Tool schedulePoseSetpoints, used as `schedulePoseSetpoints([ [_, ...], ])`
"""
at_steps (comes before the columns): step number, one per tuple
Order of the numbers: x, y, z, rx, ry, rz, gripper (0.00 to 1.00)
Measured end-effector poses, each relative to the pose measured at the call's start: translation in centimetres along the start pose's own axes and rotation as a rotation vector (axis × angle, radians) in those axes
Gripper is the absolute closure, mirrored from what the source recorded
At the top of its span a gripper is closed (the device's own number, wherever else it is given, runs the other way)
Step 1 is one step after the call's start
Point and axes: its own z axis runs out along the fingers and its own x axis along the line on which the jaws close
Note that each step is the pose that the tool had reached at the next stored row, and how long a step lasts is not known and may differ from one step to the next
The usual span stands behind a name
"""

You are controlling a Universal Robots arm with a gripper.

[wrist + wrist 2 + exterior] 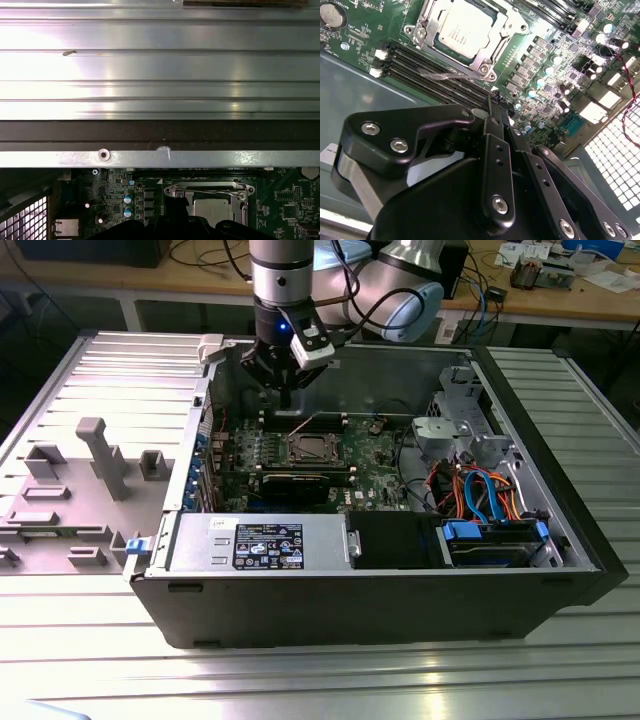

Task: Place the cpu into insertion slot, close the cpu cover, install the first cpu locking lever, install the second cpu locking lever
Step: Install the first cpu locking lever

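The cpu [460, 27] lies in the insertion slot [312, 448] on the green motherboard, its silver top showing through the window of the cpu cover [492, 64]. The cover lies flat over the chip [214, 210]. A thin wire locking lever [447, 76] runs along one edge of the socket. My gripper [495, 100] hovers above the board beside the socket, apart from it, fingers shut together with nothing between them. In the exterior view the gripper [287, 400] hangs just behind the socket.
The board sits inside an open computer case [400, 620] on a ribbed metal table. Black memory slots [435, 67] run beside the socket. A drive cage and orange and blue cables [480, 490] fill the exterior view's right. A grey fixture tray [90, 480] lies at its left.
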Motion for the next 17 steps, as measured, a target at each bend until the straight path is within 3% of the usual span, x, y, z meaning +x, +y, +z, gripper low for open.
schedulePoseSetpoints([
  [17,-0.26,0.00,0.01,0.0005,0.0000,0.000,0.89],
])
